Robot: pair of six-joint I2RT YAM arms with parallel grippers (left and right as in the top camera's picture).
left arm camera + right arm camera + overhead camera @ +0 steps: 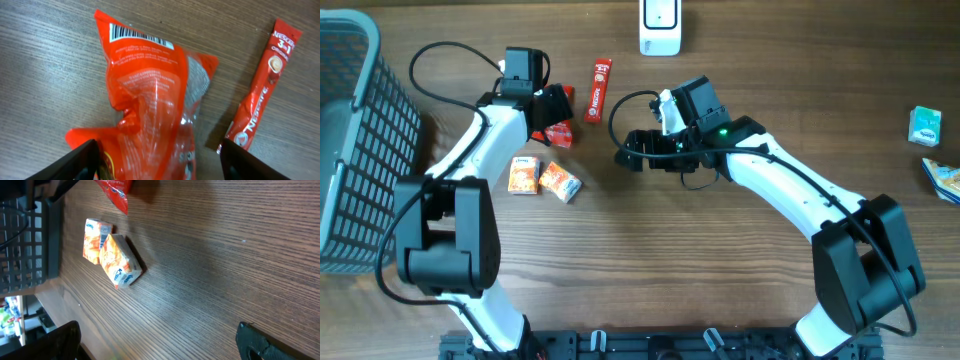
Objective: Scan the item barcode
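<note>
A crumpled red snack packet (155,100) lies on the wooden table, its barcode (135,36) facing up at the far end. My left gripper (158,150) is low over it, open, with one finger against the packet's left edge and the other standing clear to its right. In the overhead view the packet (558,133) shows partly under that gripper (552,118). My right gripper (626,148) hovers open over bare wood at the table's middle, nothing between its fingers (250,340). A white scanner-like device (660,27) stands at the back edge.
A red Nescafe stick (597,90) lies just right of the packet. Two small orange cartons (525,175) (560,182) sit in front of it. A dark mesh basket (350,150) fills the left side. A green pack (924,127) and another packet (945,178) lie far right.
</note>
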